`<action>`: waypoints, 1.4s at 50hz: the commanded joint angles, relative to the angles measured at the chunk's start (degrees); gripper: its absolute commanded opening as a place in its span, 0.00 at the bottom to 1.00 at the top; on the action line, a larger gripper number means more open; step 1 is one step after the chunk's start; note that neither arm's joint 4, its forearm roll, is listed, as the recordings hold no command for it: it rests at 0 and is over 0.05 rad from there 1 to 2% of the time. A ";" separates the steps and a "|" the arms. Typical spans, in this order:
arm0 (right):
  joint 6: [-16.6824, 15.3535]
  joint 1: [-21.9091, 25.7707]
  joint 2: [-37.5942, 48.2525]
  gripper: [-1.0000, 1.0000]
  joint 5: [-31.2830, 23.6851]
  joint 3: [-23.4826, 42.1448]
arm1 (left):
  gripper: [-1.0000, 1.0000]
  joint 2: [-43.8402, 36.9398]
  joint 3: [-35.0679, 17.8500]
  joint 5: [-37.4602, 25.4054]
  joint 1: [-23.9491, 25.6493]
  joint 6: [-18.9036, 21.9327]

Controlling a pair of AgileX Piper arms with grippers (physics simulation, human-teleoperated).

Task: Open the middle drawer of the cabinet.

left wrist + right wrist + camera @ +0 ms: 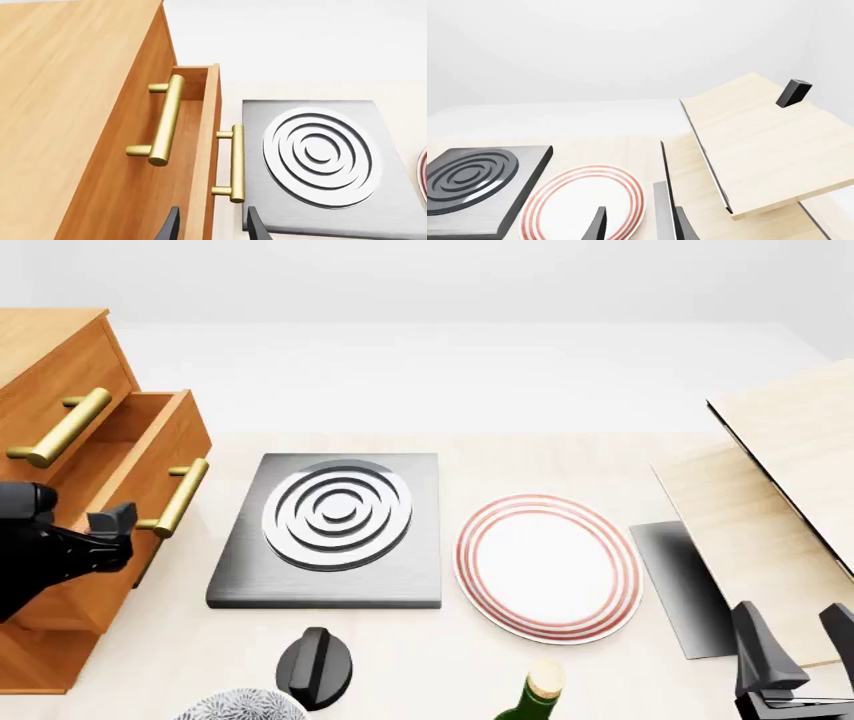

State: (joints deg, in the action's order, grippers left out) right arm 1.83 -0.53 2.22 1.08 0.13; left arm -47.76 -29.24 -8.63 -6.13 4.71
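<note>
Your left gripper (123, 523) sits at the near left with its fingers parted, straddling the front panel of the middle drawer (147, 455) just below its brass handle (179, 497) and pinching nothing you can see. That drawer stands pulled out to the right from the cabinet (47, 360), its hollow showing in the left wrist view, while the top drawer's handle (58, 427) stays flush above. Just right of the drawer lies the grey slab with white rings (334, 530), then the red-rimmed plate (547, 565). Your right gripper (798, 640) hangs open and empty at the near right, beside the pale wooden boards (787, 470).
</note>
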 commanded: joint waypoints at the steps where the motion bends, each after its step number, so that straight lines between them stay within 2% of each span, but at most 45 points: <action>1: -0.01 0.00 0.02 1.00 0.01 0.00 | 1.00 -3.32 1.33 3.63 -0.17 -0.10; 12: -0.01 0.00 0.00 1.00 0.00 0.00 | 1.00 -6.17 2.57 6.30 0.02 -0.97; 41: 0.00 0.00 -0.04 1.00 -0.02 0.00 | 1.00 -9.63 5.77 10.52 -0.63 0.54; 62: 0.00 0.01 0.00 1.00 0.00 0.00 | 1.00 -4.31 4.09 4.59 6.58 -1.68; 70: 0.00 -0.01 -0.03 1.00 -0.02 0.00 | 1.00 -7.59 4.19 7.21 9.00 -2.48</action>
State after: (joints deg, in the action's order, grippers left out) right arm 1.83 -0.54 2.22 1.07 0.13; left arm -52.88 -26.14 -2.14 -0.26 3.11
